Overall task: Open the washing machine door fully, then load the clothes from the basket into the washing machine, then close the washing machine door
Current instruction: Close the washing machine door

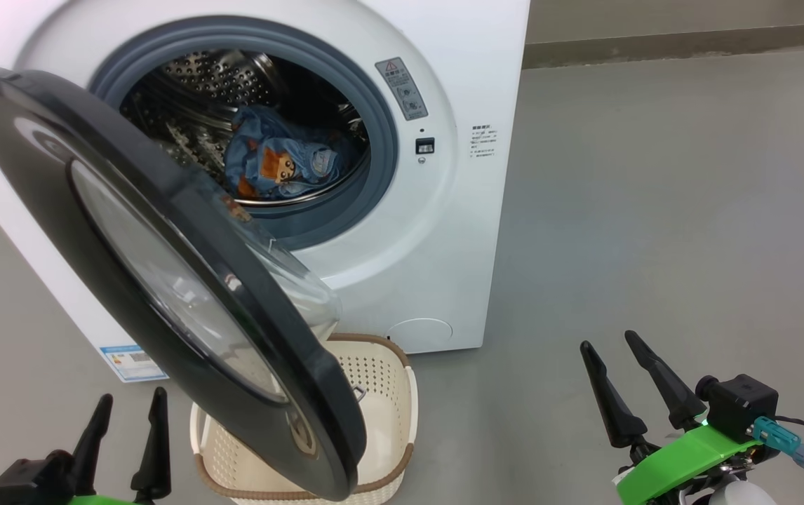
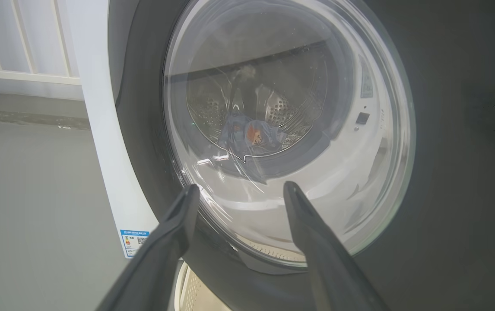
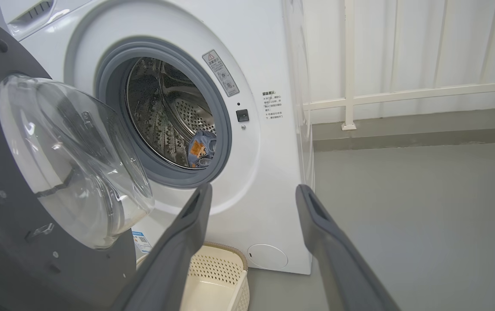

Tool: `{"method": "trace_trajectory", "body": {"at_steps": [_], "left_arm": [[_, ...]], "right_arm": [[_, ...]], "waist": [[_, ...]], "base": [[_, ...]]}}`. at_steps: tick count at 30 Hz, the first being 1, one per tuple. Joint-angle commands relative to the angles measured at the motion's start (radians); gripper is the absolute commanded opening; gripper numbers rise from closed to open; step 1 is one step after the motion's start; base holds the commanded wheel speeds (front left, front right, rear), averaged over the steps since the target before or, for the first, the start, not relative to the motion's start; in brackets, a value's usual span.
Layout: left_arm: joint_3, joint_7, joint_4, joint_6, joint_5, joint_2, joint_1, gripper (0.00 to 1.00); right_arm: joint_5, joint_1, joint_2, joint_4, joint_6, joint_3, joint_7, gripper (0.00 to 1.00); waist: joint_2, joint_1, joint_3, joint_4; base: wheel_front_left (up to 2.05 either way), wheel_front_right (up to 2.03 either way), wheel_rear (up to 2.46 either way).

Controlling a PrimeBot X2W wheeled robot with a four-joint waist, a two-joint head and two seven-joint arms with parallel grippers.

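Note:
The white washing machine (image 1: pixel 444 231) fills the upper left of the head view. Its black-rimmed door (image 1: pixel 184 301) stands swung out over the basket (image 1: pixel 381 393), glass bowl facing the drum. Light blue clothes (image 1: pixel 283 161) with orange prints lie inside the steel drum, also visible as clothes (image 3: pixel 201 149) in the right wrist view. The cream basket (image 3: pixel 217 276) sits on the floor below the door, and its visible part holds nothing. My left gripper (image 1: pixel 128 403) is open at the lower left, just outside the door (image 2: pixel 446 172). My right gripper (image 1: pixel 611 344) is open at the lower right, away from the machine.
Grey floor (image 1: pixel 654 210) stretches to the right of the machine up to a low wall skirting. A white railing (image 3: pixel 403 93) stands behind the machine's right side. A blue energy label (image 1: pixel 132 361) is stuck low on the machine's front.

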Motion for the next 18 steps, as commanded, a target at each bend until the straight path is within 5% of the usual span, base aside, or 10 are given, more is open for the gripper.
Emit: {"method": "trace_trajectory", "body": {"at_steps": [1,7,8,9,10,12,18], "left_arm": [[0.039,-0.013,-0.028,-0.003,0.012,0.015,-0.022,1.00],[0.041,-0.013,-0.030,-0.003,0.009,0.009,-0.025,1.00],[0.044,-0.013,-0.033,-0.003,0.009,0.007,-0.025,1.00],[0.047,-0.013,-0.036,-0.003,0.010,0.005,-0.024,1.00],[0.049,-0.013,-0.040,-0.003,0.010,0.004,-0.023,1.00],[0.052,-0.013,-0.046,-0.003,0.010,0.001,-0.020,1.00],[0.045,-0.013,-0.052,-0.003,0.006,-0.005,-0.016,1.00]], "right_arm": [[0.002,-0.028,-0.012,-0.022,0.002,0.019,-0.005,1.00],[0.007,-0.026,-0.007,-0.028,0.002,0.013,-0.005,0.96],[0.026,-0.028,0.002,-0.037,0.002,0.008,-0.005,0.79],[0.038,-0.029,0.005,-0.047,0.002,0.006,-0.005,0.50],[0.043,-0.032,0.003,-0.055,0.002,0.007,-0.005,0.42],[0.056,-0.039,0.004,-0.073,0.002,0.010,-0.005,0.00],[0.103,-0.058,0.014,-0.126,0.002,0.026,-0.005,0.00]], "waist": [[0.0000,0.0000,0.000,0.003],[0.0000,0.0000,0.001,0.018],[0.0000,0.0000,0.001,0.021],[0.0000,0.0000,0.001,0.023],[0.0000,0.0000,0.001,0.026],[0.0000,0.0000,0.000,0.032],[0.0000,0.0000,-0.004,0.063]], "base": [[0.00,0.00,0.00],[0.00,0.00,0.00],[0.00,0.00,0.00],[0.00,0.00,0.00],[0.00,0.00,0.00],[0.00,0.00,0.00],[0.00,0.00,0.00]]}}
